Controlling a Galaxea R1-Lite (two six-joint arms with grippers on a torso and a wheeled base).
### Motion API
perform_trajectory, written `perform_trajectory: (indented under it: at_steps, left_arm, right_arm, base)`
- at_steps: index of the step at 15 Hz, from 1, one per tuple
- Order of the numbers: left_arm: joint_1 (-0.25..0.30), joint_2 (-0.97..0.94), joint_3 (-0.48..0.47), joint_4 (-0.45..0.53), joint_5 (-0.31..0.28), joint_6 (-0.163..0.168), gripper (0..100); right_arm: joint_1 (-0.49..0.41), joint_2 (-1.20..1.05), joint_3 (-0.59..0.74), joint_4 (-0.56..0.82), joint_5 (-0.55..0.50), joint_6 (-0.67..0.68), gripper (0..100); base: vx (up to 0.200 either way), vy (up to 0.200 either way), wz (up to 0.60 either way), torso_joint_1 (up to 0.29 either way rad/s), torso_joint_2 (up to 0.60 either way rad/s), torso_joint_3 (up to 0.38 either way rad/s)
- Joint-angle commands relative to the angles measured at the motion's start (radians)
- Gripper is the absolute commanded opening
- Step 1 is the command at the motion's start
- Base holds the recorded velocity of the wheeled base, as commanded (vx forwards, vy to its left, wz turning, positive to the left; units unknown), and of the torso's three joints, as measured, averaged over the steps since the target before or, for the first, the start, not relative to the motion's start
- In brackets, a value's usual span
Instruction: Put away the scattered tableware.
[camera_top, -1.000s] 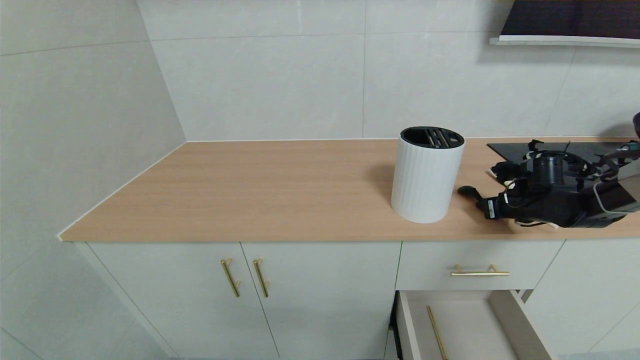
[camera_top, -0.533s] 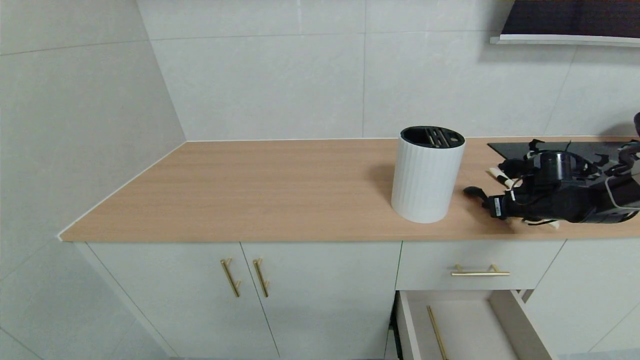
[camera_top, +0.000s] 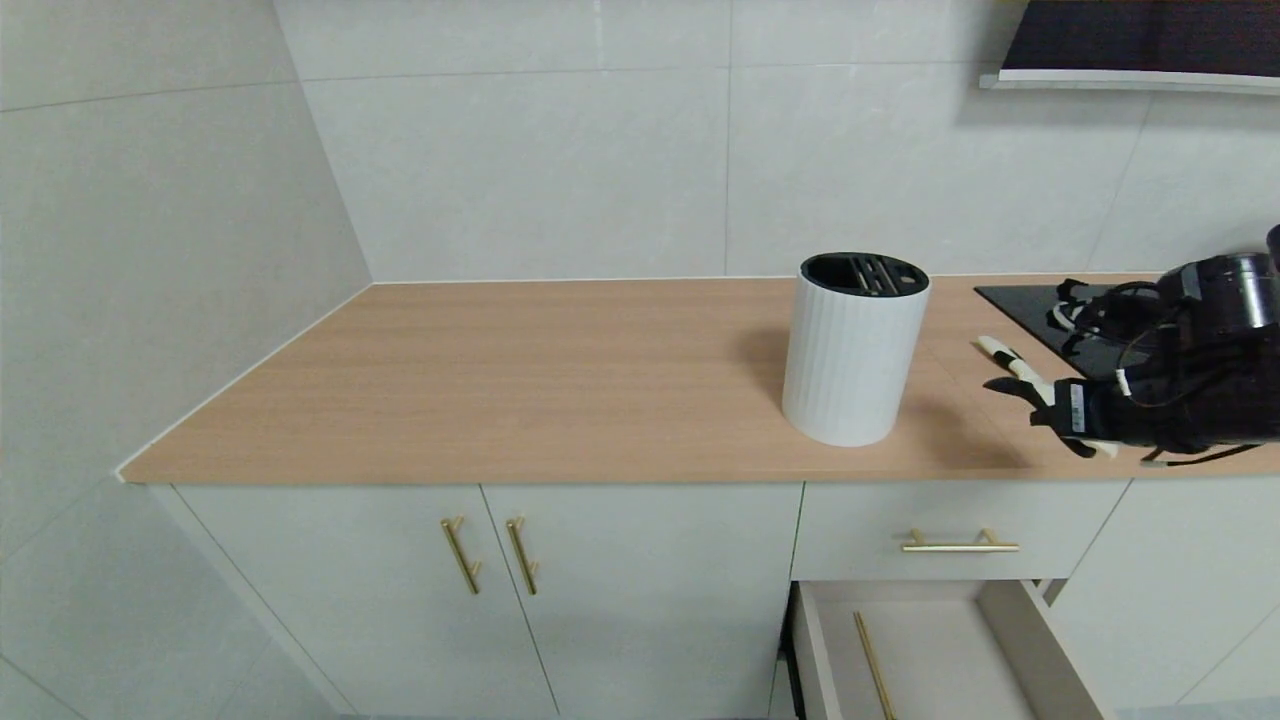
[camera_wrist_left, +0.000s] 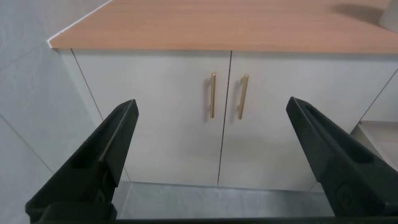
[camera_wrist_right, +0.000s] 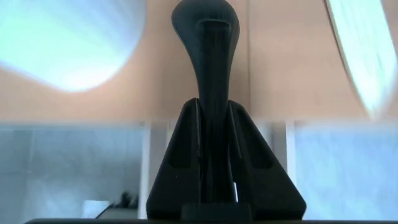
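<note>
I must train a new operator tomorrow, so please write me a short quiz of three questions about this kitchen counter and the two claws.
1. True or false: the white holder lies tipped over on the counter.
2. What does the right claw grip? A) a black utensil handle B) a cup C) nothing
3. Fill in: the left claw, facing the cabinet doors, is ____.
Key: 1 false, it stands upright. 2 A. 3 open.
</note>
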Motion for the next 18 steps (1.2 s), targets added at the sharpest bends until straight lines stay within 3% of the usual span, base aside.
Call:
perform_trajectory:
  at_steps: [1,3,6,8,18]
  left_arm:
    - [0.0,0.0,-0.001,-0.001,0.0,0.0,100]
    - [0.0,0.0,-0.001,0.0,0.0,0.0,100]
    - [0.0,0.0,-0.001,-0.001,0.0,0.0,100]
    - [0.0,0.0,-0.001,-0.001,0.0,0.0,100]
    - [0.0,0.0,0.001,0.0,0.0,0.0,100]
  right_arm:
    - [0.075,-0.223,0.154,0.018,-0.075,0.069,0]
    - [0.166,-0.304,0.266,0.02,-0.193,0.074,0]
    - [0.259,-0.338,0.404,0.02,-0.267,0.076,0]
    - [0.264,-0.327,0.46,0.014,-0.267,0.076,0]
    - [0.264,-0.196,0.47,0.012,-0.268,0.079,0]
  base:
    - [0.0,0.0,0.0,0.0,0.0,0.0]
    - [0.0,0.0,0.0,0.0,0.0,0.0]
    - [0.0,0.0,0.0,0.0,0.0,0.0]
    - [0.0,0.0,0.0,-0.047,0.1,0.057]
    - [0.0,0.0,0.0,-0.177,0.47,0.286]
